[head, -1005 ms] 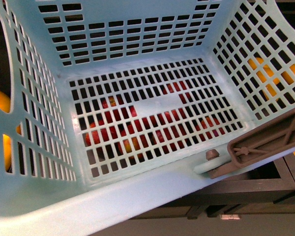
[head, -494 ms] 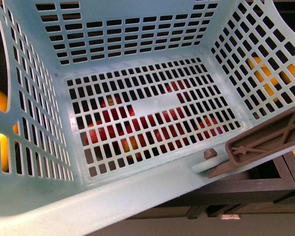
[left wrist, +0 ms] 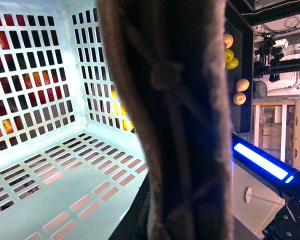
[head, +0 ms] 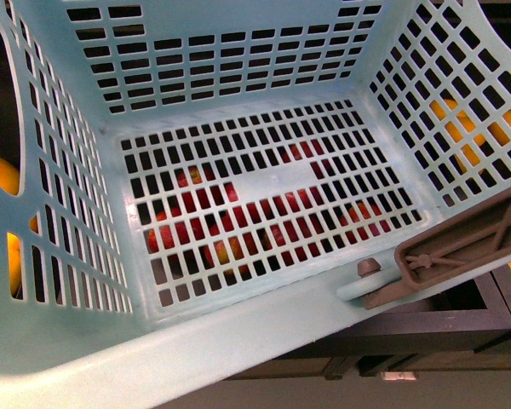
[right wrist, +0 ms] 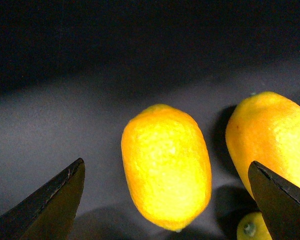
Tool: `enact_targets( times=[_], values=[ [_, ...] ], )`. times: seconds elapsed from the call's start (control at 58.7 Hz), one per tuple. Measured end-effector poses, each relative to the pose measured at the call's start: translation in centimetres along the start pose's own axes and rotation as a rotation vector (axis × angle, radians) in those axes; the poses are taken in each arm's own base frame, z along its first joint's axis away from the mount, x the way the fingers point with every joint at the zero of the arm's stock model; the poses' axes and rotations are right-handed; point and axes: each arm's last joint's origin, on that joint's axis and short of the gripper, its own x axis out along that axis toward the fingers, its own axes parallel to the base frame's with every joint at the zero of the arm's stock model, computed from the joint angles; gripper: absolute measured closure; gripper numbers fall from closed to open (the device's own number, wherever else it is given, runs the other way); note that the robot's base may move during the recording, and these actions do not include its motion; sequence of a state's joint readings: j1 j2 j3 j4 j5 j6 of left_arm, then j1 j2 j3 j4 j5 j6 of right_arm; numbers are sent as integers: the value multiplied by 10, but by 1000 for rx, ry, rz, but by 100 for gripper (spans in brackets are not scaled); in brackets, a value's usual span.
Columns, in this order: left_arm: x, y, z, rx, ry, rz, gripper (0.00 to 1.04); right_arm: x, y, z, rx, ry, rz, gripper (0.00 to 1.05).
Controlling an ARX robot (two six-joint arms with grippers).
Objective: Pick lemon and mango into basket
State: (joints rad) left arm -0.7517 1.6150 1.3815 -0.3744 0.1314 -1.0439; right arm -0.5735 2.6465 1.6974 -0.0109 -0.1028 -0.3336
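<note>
Right wrist view: the right gripper (right wrist: 166, 162) is spread wide, the lemon (right wrist: 166, 192) lying between its fingers on a dark surface, another yellow fruit (right wrist: 272, 142) beside it. The left fingers don't show behind the handle (left wrist: 175, 125). The empty basket (head: 238, 341) has edged slightly right.

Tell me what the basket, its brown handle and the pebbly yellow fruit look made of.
Basket: moulded plastic, light teal, slightly glossy; the uniform slots and smooth rounded rim suggest it.
Handle: likely plastic too, matt brown, with moulded ribs and a pivot stud.
Lemon: real or imitation cannot be told; dimpled, waxy yellow rind with a soft sheen.
</note>
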Motion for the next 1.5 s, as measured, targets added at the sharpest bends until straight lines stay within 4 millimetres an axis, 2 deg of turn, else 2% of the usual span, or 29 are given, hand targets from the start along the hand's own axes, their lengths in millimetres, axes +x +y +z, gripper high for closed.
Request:
enact_targets(
  times=[0.341,0.562,0.698,0.834,0.937,1.158,1.311,1.379,1.499],
  values=[
    [0,0,0,0,0,0,99,18,2,-6,3,42,-1,9],
    [0,0,0,0,0,0,99,22,3,-8,4,56,-3,9],
    [0,0,0,0,0,0,99,22,3,-8,6,59,-6,23],
    [0,0,0,0,0,0,99,22,4,-8,8,62,-3,48],
    [0,0,0,0,0,0,99,23,5,-10,22,62,1,53],
    [0,0,0,0,0,0,99,15,8,-13,54,36,33,54],
    [0,0,0,0,0,0,99,-8,11,-9,87,-44,102,54],
    [0,0,0,0,0,0,99,-39,12,2,107,-135,170,54],
    [0,0,0,0,0,0,99,-108,18,24,111,-308,263,54]
  ],
)
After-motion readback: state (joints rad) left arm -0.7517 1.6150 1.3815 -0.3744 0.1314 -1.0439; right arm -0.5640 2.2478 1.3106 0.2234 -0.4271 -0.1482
